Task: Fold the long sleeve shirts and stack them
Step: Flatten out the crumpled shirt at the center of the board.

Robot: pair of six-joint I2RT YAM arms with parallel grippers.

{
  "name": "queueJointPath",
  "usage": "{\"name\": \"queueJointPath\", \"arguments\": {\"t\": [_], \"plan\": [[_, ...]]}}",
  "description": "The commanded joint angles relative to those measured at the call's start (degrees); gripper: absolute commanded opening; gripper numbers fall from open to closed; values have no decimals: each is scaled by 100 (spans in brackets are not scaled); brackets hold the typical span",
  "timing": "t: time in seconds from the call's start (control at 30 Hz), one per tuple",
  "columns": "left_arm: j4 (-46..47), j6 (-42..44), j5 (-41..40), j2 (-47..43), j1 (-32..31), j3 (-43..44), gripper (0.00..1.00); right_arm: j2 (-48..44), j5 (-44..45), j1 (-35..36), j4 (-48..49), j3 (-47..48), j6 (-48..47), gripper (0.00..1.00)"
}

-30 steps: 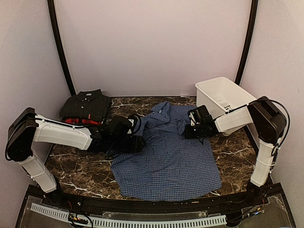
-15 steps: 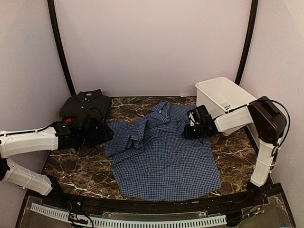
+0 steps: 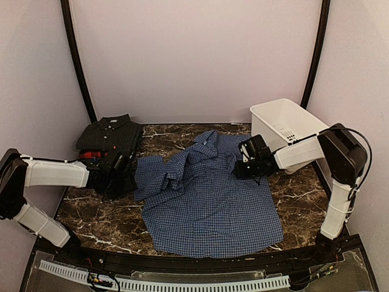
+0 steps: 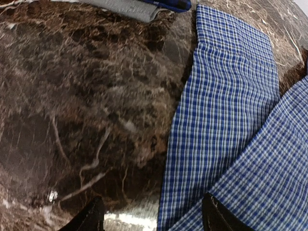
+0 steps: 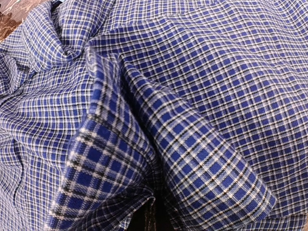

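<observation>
Rumpled blue check shirt [image 3: 209, 207]; veined marble table [image 3: 97, 222]

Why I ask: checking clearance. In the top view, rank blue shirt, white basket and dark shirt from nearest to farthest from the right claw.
1. blue shirt: spread centrally, pinched in the right claw.
2. white basket: far right corner, beside the claw.
3. dark shirt: far left corner.

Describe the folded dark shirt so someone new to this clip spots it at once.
Start at the marble table and go to its far left corner. The dark shirt lies there folded, collar showing, on a red one. Unlike the blue check shirt spread mid-table, it is a compact blackish rectangle.
</observation>
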Motion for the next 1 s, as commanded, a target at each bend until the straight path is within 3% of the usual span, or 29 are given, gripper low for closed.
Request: {"name": "queueJointPath", "arguments": {"t": [0.0, 0.23, 0.47, 0.57, 0.73, 0.8, 0.97], "plan": [[303, 625, -93, 771, 288, 844, 68, -29, -92, 99, -795, -160, -29, 0], [159, 1110, -268, 2167, 531, 2066, 68, -405, -34, 108, -919, -156, -18, 0], [13, 1322, -331, 2903, 560, 2732, 61, -753, -32, 125, -1081, -42, -28, 0], [-7, 1373, -201, 3088, 560, 2836, 50, -865, -28, 135, -1148, 50, -51, 0], [-127, 1391, -80, 2947, 549, 2826, 13, -878, -62, 148, -1195, 166, -87, 0], [-181, 1411, -79, 2673, 520, 2779, 4, -839, -60, 149, -1190, 173, -91, 0], [-665, 1445, -221, 1736, 331, 2820, 0, -722, -22, 152, -1157, 208, -118, 0]]}}
